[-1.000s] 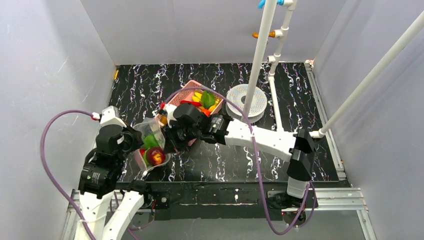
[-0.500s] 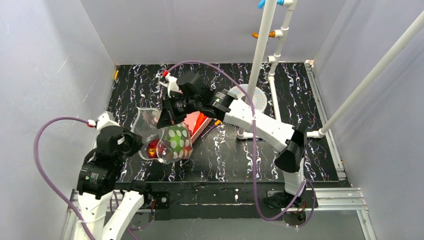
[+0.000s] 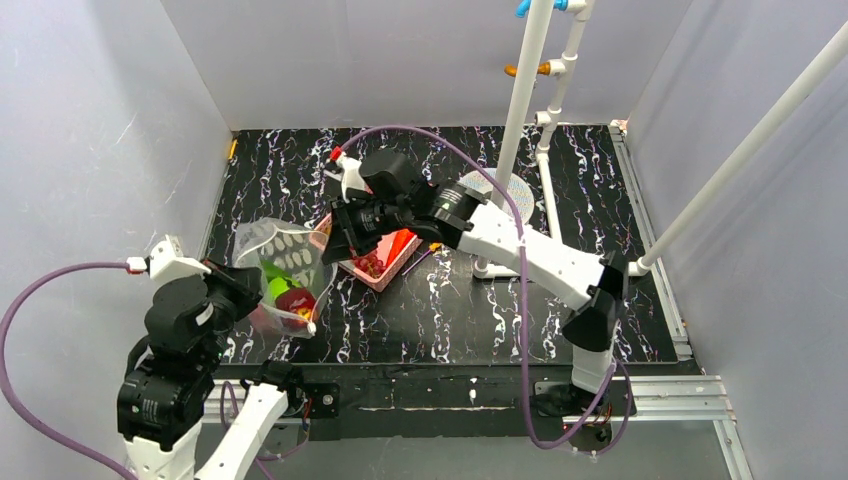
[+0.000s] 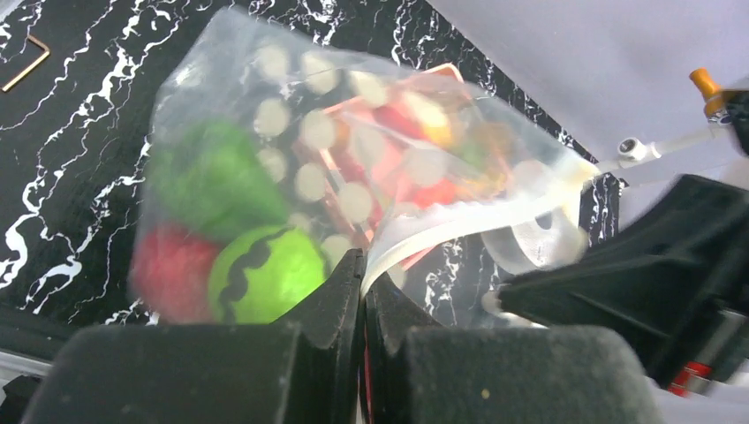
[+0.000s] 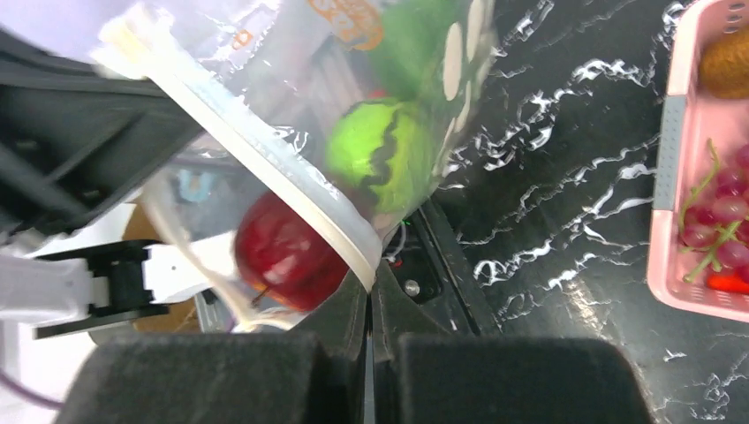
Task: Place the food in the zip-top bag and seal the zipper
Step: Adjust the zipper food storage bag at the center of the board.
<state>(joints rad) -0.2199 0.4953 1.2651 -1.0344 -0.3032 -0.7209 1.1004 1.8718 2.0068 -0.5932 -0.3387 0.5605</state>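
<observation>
My table (image 3: 450,310) is a black slab veined with white, walled in pale grey on three sides. The pink basket (image 3: 378,281) sits on it left of centre, tilted askew to the edges. Behind it to the right lies a white perforated disc (image 3: 530,198), with the foot of a white pipe frame (image 3: 483,268) planted just in front. A small bent metal key (image 4: 26,62) lies on the bare top. Whether the zip-top bag (image 3: 285,265) touches the slab, I cannot tell.
</observation>
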